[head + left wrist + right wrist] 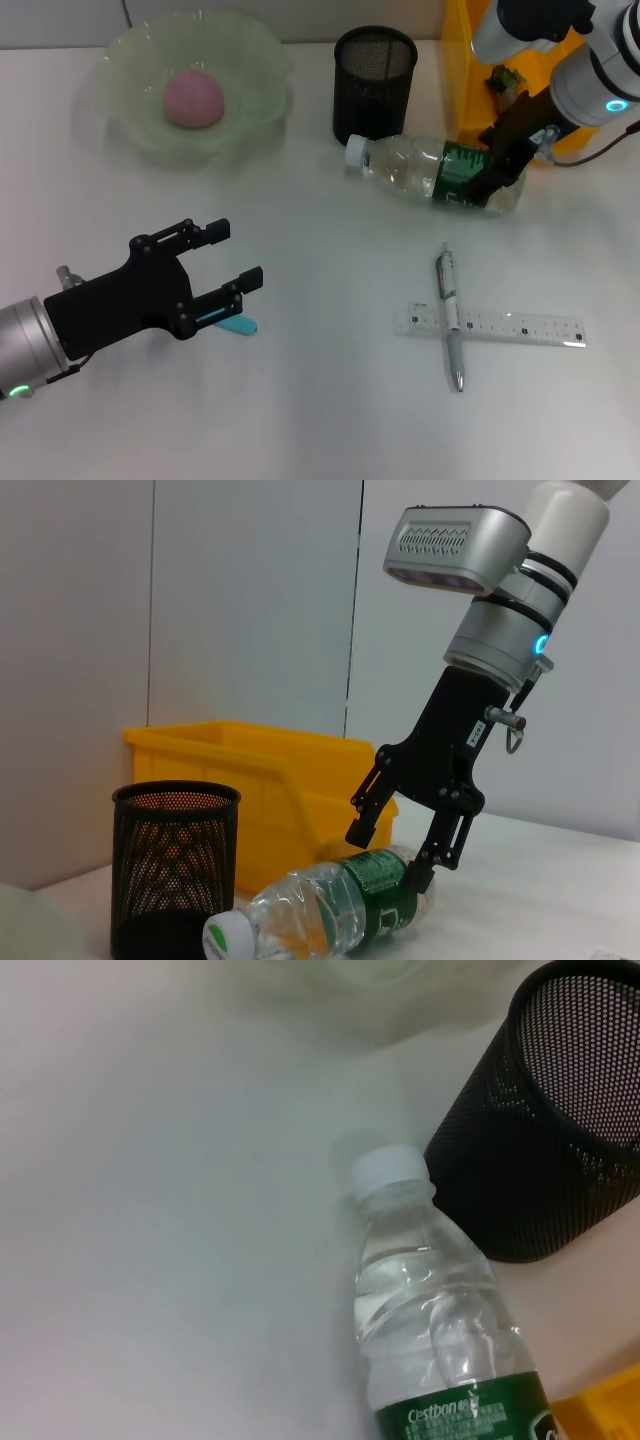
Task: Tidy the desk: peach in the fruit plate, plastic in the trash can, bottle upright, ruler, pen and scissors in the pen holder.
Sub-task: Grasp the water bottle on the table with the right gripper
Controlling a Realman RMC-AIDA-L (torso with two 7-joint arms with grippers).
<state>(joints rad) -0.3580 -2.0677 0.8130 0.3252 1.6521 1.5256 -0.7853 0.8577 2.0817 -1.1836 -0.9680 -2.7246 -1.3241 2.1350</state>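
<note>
While the bottle (432, 172) lies on its side on the desk (320, 420), cap toward the pen holder (374, 82), the right gripper (503, 168) straddles its green-labelled end with fingers spread, not yet clenched; the peach (194, 98) sits in the fruit plate (130, 60), the pen (450, 315) lies across the ruler (490, 327) nearer, and the left gripper (235, 258) hovers released over the scissors (232, 322) at near left. From the left wrist, the right gripper (392, 857) brackets the bottle (330, 912) before the trash can (270, 780). From the right wrist, the bottle (430, 1330) lies just beside the holder (545, 1130). A good lift, I reckon, means closing squarely on the label and swinging the cap clear of the holder.
</note>
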